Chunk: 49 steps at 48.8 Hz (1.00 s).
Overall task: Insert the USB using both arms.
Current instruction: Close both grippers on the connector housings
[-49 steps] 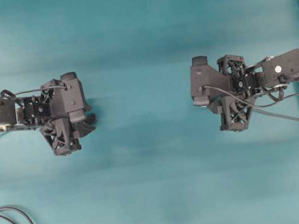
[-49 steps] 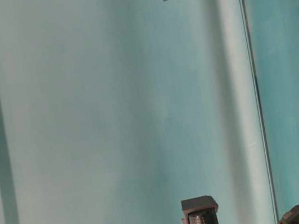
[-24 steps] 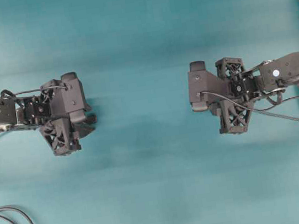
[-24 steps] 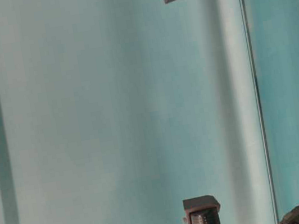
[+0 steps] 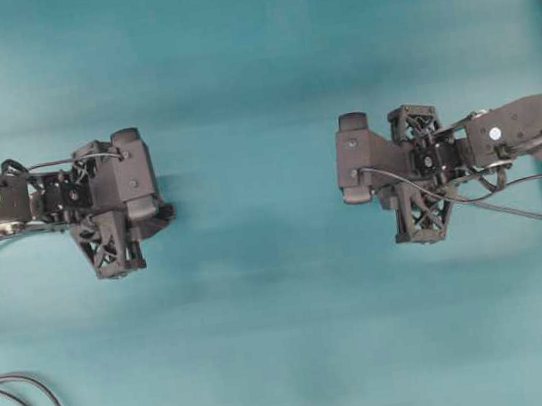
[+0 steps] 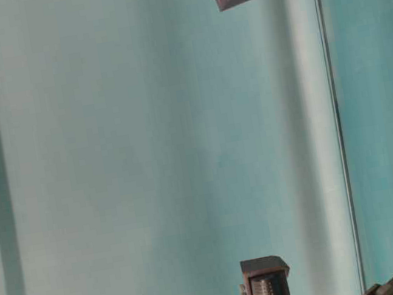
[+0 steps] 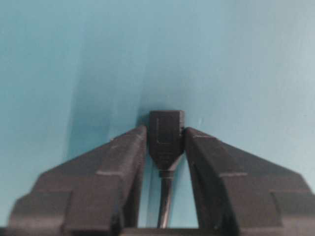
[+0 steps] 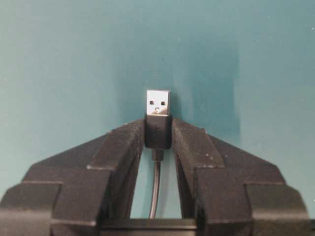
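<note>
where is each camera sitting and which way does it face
Overhead: above, facing down on the teal table; both arms show.
Table-level: low, along the table; only arm tips show.
Left wrist: behind the left pincer, gripping the black socket.
Right wrist: behind the right pincer, gripping the USB.
Shared: overhead shows both pincers' arms.

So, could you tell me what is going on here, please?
Two robot arms are preparing to join two cable ends above a teal table. The right hand grips the USB, silver tip pointing outward. The left hand is closed on the black socket. From overhead the hands face each other across a gap, so nothing is inserted yet. A looped cable lies at the table's edge.
</note>
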Tool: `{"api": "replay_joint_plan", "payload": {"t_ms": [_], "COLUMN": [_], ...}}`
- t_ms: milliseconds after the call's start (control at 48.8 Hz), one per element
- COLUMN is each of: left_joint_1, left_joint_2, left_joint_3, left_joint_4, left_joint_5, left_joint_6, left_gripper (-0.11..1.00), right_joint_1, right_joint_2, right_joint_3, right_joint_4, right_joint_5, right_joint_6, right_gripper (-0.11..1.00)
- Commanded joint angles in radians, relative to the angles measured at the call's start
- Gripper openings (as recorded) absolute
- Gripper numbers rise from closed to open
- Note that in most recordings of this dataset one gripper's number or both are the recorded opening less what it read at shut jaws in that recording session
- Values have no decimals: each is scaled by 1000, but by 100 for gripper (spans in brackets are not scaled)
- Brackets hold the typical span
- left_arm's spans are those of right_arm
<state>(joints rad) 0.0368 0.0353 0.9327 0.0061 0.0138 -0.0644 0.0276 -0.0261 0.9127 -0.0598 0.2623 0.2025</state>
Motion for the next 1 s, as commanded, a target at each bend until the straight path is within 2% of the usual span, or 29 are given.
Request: {"api": "replay_joint_plan", "payload": {"t_ms": [0, 246, 348, 512, 574, 656, 984], "left_joint_1": [-20, -28, -35, -37, -37, -35, -38], "left_joint_2": [-3, -3, -5, -6, -6, -6, -54], "left_joint_3": [2, -2, -14, -58, -74, -92, -103], "left_joint_4": [0, 2, 2, 0, 0, 0, -3], "left_joint_5": [12, 17, 40, 212, 268, 318, 215], "left_joint_6": [8, 8, -15, -9, -12, -11, -34], "left_gripper": [24, 22, 22, 22, 22, 20, 19], "right_joint_1": [26, 26, 26, 25, 26, 25, 18], "right_joint_2": [23, 6, -6, -32, -38, -46, -86], "right_joint_3": [-15, -15, -15, -15, -15, -15, -32], "right_joint_4": [3, 3, 3, 3, 3, 3, -2], "right_joint_5": [-9, -9, -9, -3, 2, 12, 51], "right_joint_6": [0, 0, 0, 0, 0, -2, -2], "right_gripper": [26, 26, 26, 26, 19, 18, 18]}}
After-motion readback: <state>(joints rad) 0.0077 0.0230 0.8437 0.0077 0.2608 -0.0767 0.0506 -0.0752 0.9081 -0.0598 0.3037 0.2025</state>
